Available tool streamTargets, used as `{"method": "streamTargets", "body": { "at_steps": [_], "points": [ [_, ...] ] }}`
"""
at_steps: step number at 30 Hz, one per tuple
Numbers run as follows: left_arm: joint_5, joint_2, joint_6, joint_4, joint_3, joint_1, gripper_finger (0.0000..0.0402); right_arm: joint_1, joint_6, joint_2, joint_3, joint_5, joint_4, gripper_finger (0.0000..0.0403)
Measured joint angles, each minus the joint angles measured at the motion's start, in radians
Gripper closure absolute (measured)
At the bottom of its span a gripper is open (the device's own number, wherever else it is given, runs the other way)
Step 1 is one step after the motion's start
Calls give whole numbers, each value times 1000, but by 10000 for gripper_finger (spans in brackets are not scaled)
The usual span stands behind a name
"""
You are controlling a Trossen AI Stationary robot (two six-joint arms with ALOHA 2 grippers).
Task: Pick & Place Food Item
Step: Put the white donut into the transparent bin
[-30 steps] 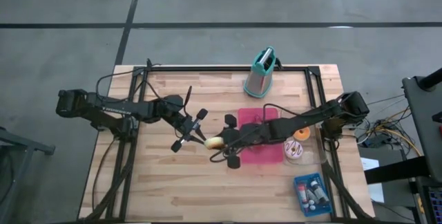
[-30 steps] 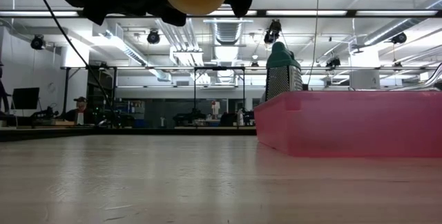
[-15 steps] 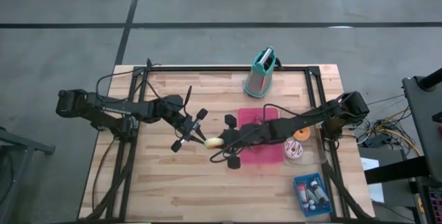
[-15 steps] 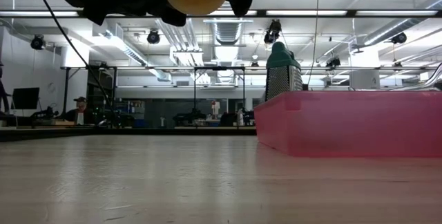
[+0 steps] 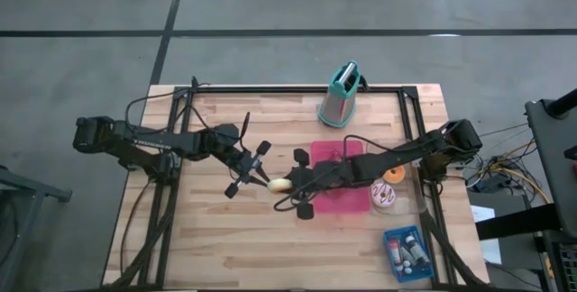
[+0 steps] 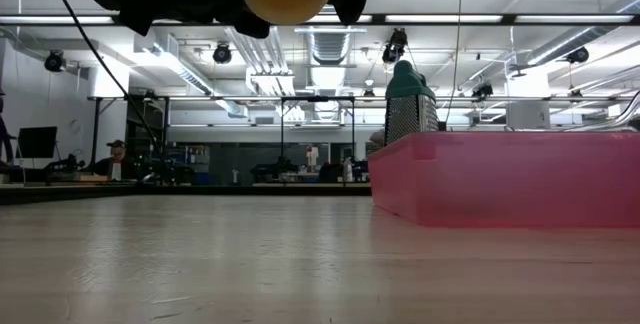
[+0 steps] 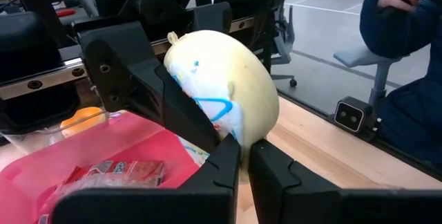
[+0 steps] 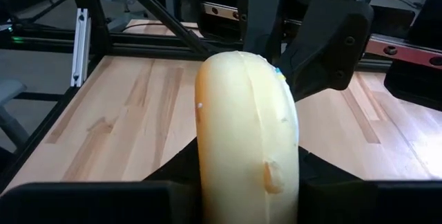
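Pale yellow, the food item [image 5: 279,185] hangs above the table [image 5: 216,238], beside the pink tray [image 5: 347,204]. Left hand [image 5: 261,180] pinches one end, fingers nearly together. Right hand [image 5: 296,186] clasps the other end.

Left gripper [image 7: 243,156] pinches the pale bun [image 7: 224,89] beside the pink tray [image 7: 83,165]

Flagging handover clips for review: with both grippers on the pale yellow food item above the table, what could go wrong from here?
1. The left gripper pinches only the edge of the yellow food item; it may slip if the right gripper lets go.
2. The item hangs above bare table, beside the pink bin, so a drop would likely miss the bin.
3. Opposing pulls could squash or tear it.
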Motion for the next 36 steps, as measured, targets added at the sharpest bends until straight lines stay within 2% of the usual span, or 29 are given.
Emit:
{"method": "streamTargets", "body": {
  "at_steps": [9, 25, 36],
  "points": [
    [-4, 0, -58, 0, -2, -2, 368, 0, 0, 0, 0, 0, -4, 322],
    [-22, 0, -62, -4, -4, -3, 234, -1, 0, -1, 0, 4, -28, 312],
    [-18, 0, -65, -6, -4, -4, 184, -1, -3, -1, 0, 5, -35, 321]
  ]
}}
